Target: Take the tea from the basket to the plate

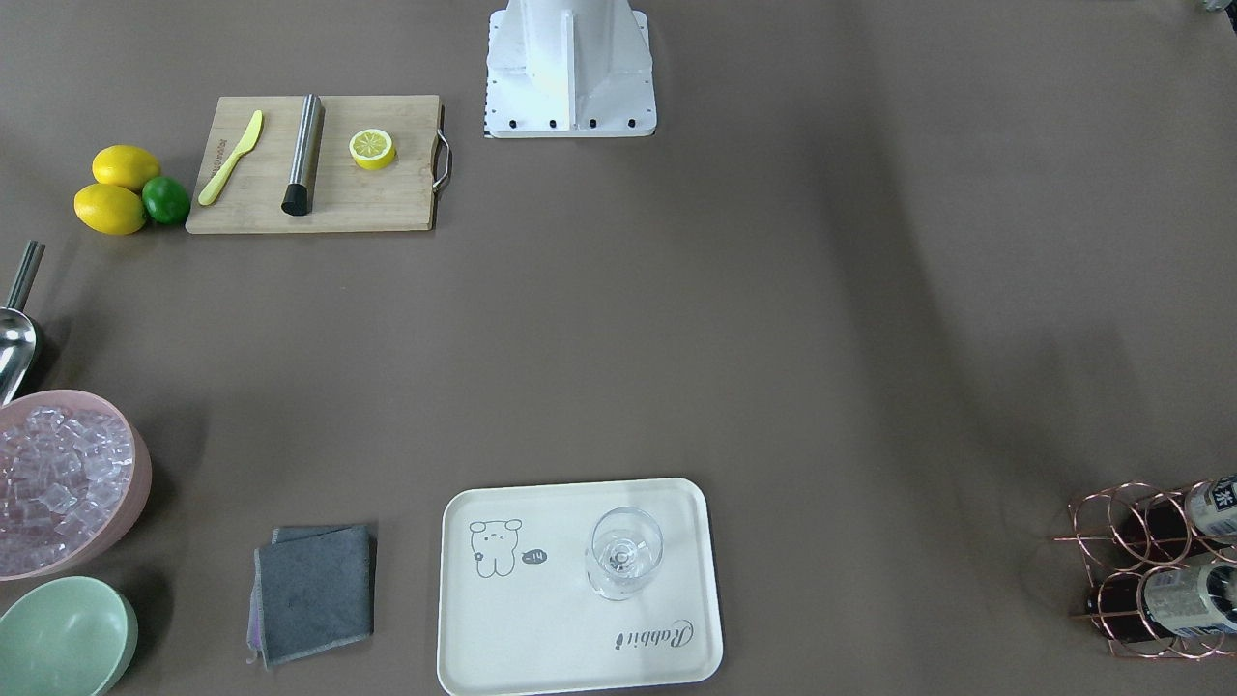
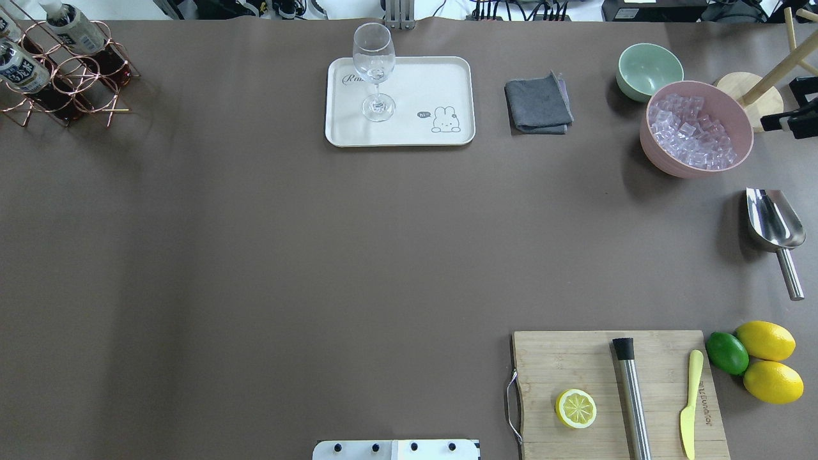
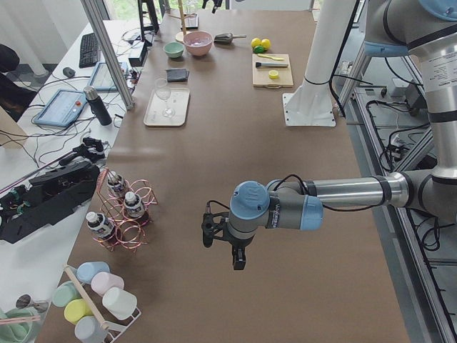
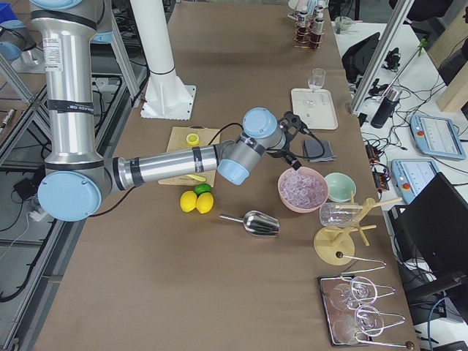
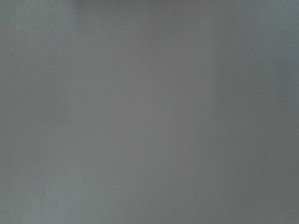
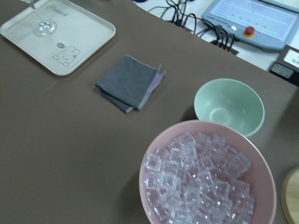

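Note:
Three tea bottles [image 3: 116, 186] with white caps lie in the copper wire basket [image 3: 133, 230] at the table's far left corner. All three show in the basket [image 2: 71, 96] in the overhead view. The cream plate [image 2: 418, 83] sits at the far middle, with a clear stemmed glass [image 2: 374, 70] on its left part. My left gripper [image 3: 239, 260] hangs over bare table, apart from the basket; it is open. My right gripper [image 4: 294, 142] hovers near the ice bowl; it is open. The left wrist view shows only blurred table.
A grey cloth [image 2: 538, 104], a pale green bowl [image 2: 648, 69] and a pink ice bowl [image 2: 696, 131] stand right of the plate. A metal scoop [image 2: 773, 223], lemons and a lime [image 2: 727, 352], and a cutting board [image 2: 617, 390] with a muddler, a knife and a half lemon lie on the right.

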Tool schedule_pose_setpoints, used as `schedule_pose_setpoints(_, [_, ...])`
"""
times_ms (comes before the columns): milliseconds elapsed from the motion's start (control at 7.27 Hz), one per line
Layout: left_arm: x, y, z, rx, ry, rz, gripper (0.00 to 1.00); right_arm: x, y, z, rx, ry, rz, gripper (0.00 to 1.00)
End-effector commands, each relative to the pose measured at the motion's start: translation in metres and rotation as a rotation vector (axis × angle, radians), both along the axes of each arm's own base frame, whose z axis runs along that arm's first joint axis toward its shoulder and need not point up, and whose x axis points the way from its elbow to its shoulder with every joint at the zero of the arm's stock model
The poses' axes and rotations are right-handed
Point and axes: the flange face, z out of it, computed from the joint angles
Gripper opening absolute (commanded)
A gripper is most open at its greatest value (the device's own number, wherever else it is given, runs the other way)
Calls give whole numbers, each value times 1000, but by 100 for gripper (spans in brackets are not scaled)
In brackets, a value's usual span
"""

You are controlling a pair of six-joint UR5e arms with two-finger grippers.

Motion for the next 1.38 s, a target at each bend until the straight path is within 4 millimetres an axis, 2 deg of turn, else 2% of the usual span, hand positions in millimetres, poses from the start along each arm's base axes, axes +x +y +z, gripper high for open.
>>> schedule_pose_setpoints(0, [-25,-72,-28,-205,63,-337,97,-37,-13,-53,93,-73,-27,100])
schedule_pose_setpoints(138, [-31,-115,-61,-268,104,-475,97,-51,-8,-57,113,-110,-42,100])
schedule_pose_setpoints(413, [-37,-205,-92,-408,195,-694,97,-70,0,-60,181,-178,-14,100])
schedule_pose_setpoints(550, [-25,-240,-109,-465,255,-789,97,-96,11,-63,196,-265,13,100])
schedule_pose_setpoints(688, [-17,-263,-108,-513,309,-860,97,-126,21,-57,239,-343,26,100])
schedule_pose_setpoints(825, [-14,-276,-115,-533,366,-917,97,-150,11,-68,291,-381,18,100])
schedule_pose_setpoints(963, [6,-290,-132,-564,397,-980,97,-177,6,-92,360,-437,-27,100])
schedule_pose_setpoints(1101, [35,-307,-151,-578,405,-1051,97,-199,26,-115,463,-518,-96,100])
schedule_pose_setpoints(1238, [54,-324,-173,-599,424,-1112,97,-205,34,-123,489,-547,-119,100])
